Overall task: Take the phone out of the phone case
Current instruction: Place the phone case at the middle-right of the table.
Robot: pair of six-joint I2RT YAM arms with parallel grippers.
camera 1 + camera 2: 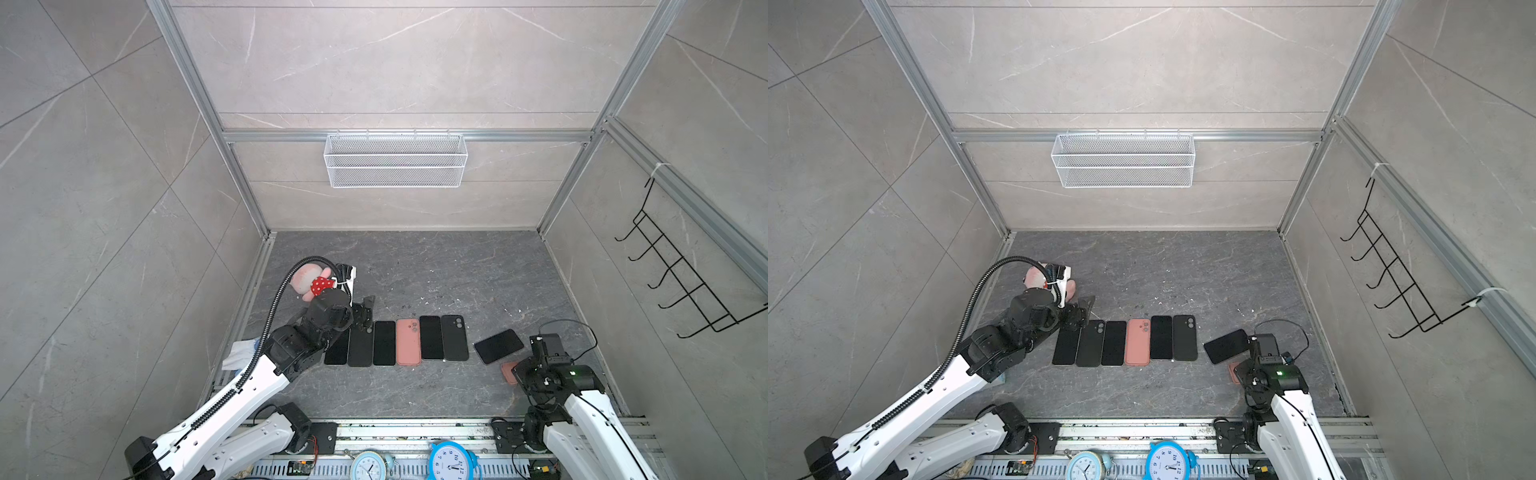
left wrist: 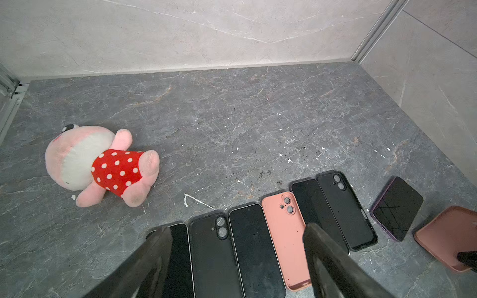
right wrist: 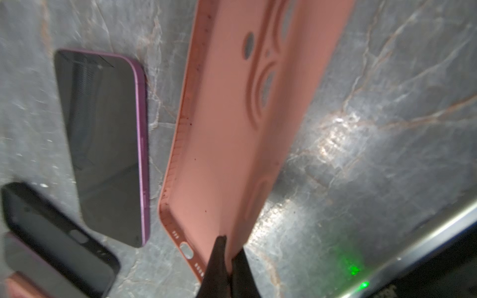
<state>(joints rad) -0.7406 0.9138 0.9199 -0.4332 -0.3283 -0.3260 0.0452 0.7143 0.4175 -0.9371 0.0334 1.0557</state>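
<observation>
The right gripper (image 3: 229,249) is clamped on a long side wall of the empty pink case (image 3: 232,123), near the port end. The case's long axis runs straight away from the fingertips, and it appears tilted above the grey table (image 3: 361,129). The purple-edged phone (image 3: 103,144) lies screen-up just beside the case and roughly parallel to it, not touching, on the side toward the row of phones and cases (image 1: 395,340). It looks already freed, and the right arm is much the nearer. The left gripper (image 2: 236,229) hangs with its jaws wide and empty over the row's far end, well apart from both.
</observation>
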